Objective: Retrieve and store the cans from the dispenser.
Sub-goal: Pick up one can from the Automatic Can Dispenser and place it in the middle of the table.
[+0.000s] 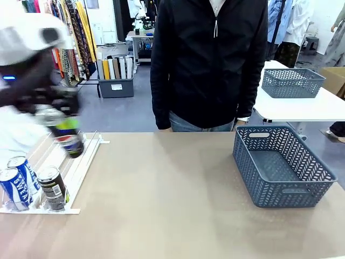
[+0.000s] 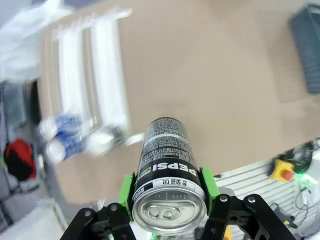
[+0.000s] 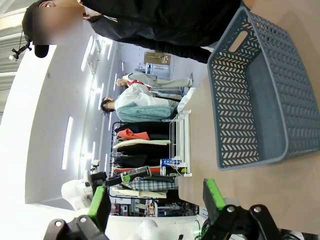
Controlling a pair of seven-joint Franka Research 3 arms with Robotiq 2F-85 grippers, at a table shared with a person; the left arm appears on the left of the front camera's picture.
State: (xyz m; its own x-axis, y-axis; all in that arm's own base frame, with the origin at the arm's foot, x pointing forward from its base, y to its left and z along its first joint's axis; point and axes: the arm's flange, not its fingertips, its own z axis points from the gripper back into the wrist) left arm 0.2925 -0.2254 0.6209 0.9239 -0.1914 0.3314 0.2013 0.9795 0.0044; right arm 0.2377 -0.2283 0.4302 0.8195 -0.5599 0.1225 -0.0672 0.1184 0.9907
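We are judging that the task is only at its beginning: the grey basket (image 1: 294,197), which is standing near the right edge of the table (image 1: 161,189), is holding nothing, so no can is stored yet. The left gripper (image 2: 167,190) is carrying a black Pepsi can (image 2: 165,150) in the air above the white rack (image 1: 83,164), which is lying along the left edge of the table. Its jaws are closing on the can just under the silver top, one green pad (image 2: 127,192) pressing on each side, and they are open only as far as the can's width. In the front view this arm is looking blurred, so we are taking it as being in motion. At the near, low end of the rack three more cans are waiting against the end stops: two blue-and-white cans (image 1: 19,181) close together in the outer lane, and another black can (image 1: 53,188) just beside them in the inner lane. The right gripper (image 3: 156,197) is held out nearly level with its jaws spread wide and is grasping nothing; its camera is looking toward the basket. A person (image 1: 207,59) is standing at the far edge. We are thinking that the held can must be carried across to the basket, and then the other three.
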